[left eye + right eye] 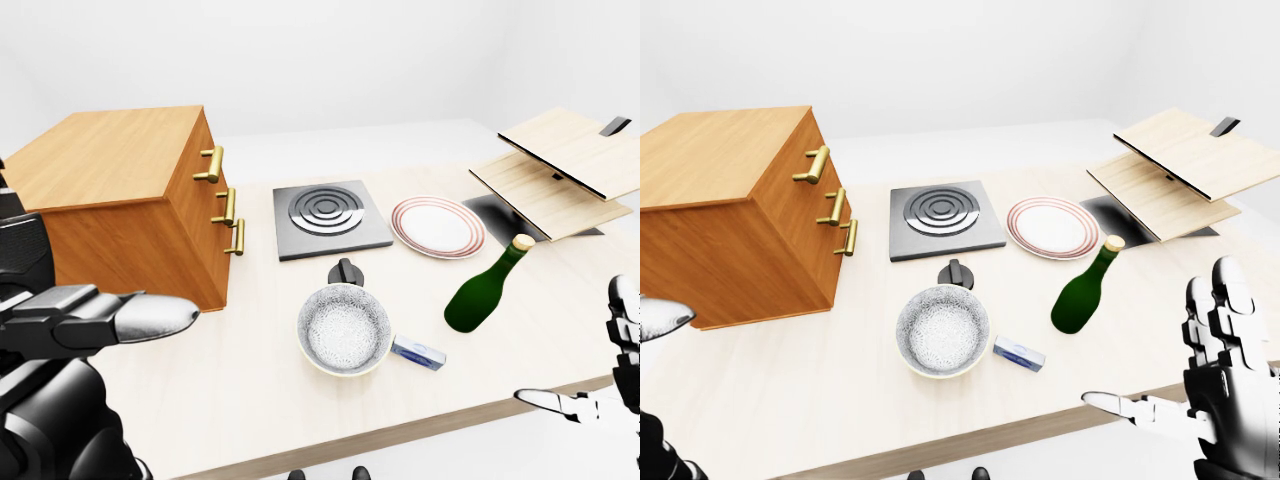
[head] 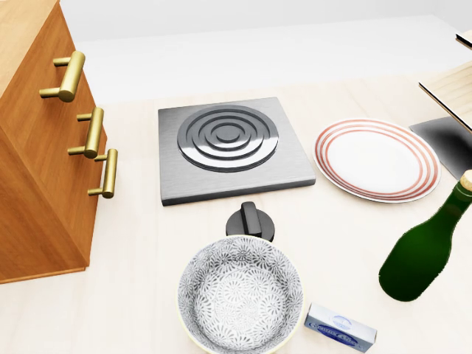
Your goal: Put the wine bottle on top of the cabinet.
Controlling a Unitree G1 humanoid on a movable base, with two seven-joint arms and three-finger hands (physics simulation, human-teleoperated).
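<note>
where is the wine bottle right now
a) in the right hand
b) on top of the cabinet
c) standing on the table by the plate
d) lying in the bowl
c: the bottle stands on the table just below the plate in the right-eye view, while the right hand is open and apart from it, and the cabinet top is bare.

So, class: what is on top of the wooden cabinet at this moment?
Nothing shows on the cabinet: its flat wooden top is bare in both eye views. The wine bottle stands on the table. What its drawers hold is hidden.
</note>
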